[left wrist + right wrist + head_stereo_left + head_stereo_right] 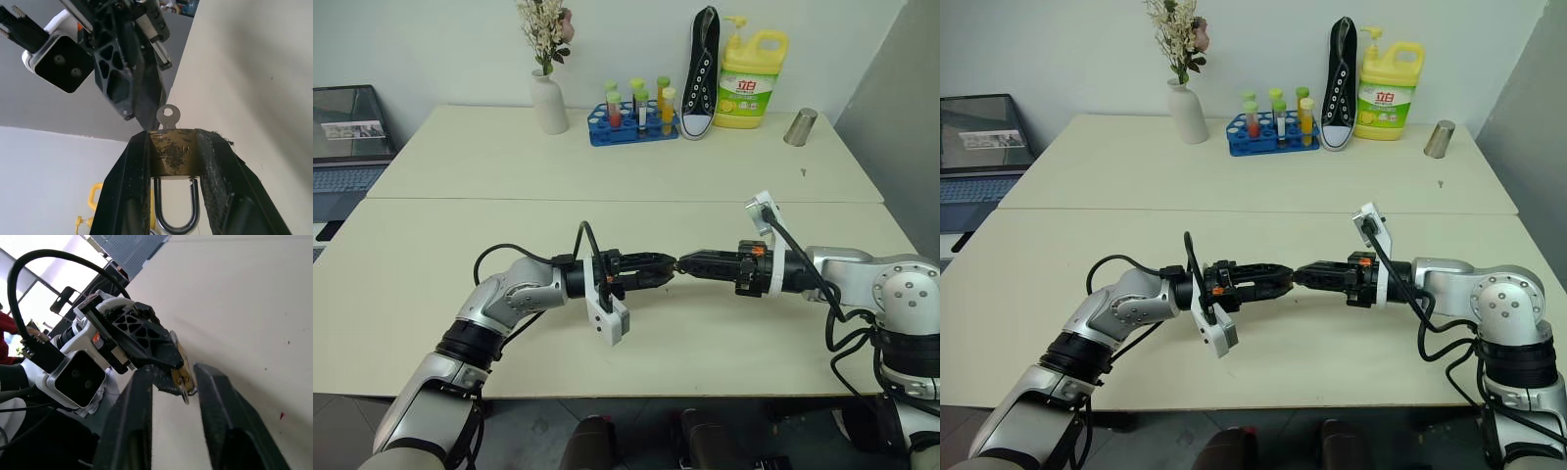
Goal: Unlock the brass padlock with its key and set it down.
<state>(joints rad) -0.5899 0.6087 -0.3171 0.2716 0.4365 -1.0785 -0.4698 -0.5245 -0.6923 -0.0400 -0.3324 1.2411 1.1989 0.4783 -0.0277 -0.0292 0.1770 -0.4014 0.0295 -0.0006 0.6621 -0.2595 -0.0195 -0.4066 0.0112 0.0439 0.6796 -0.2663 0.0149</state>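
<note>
Over the near table my two grippers meet tip to tip. The left gripper (pixel 664 268) is shut on the brass padlock (pixel 172 157), squeezing its body between both fingers. The silvery shackle (pixel 176 215) loops back toward the wrist. A small silver key (pixel 168 115) sticks out of the lock's front end. My right gripper (pixel 173 372) faces it from the other side, open. Its fingers (pixel 139 401) stand apart on either side of the key (pixel 185 387) without pressing on it.
At the back of the far table stand a white vase with flowers (pixel 548 103), a blue rack of test tubes (pixel 633 122), a black shoe (pixel 701 73), a yellow detergent bottle (pixel 752 78) and a metal cup (pixel 800 127). A laptop (pixel 347 137) sits at the far left.
</note>
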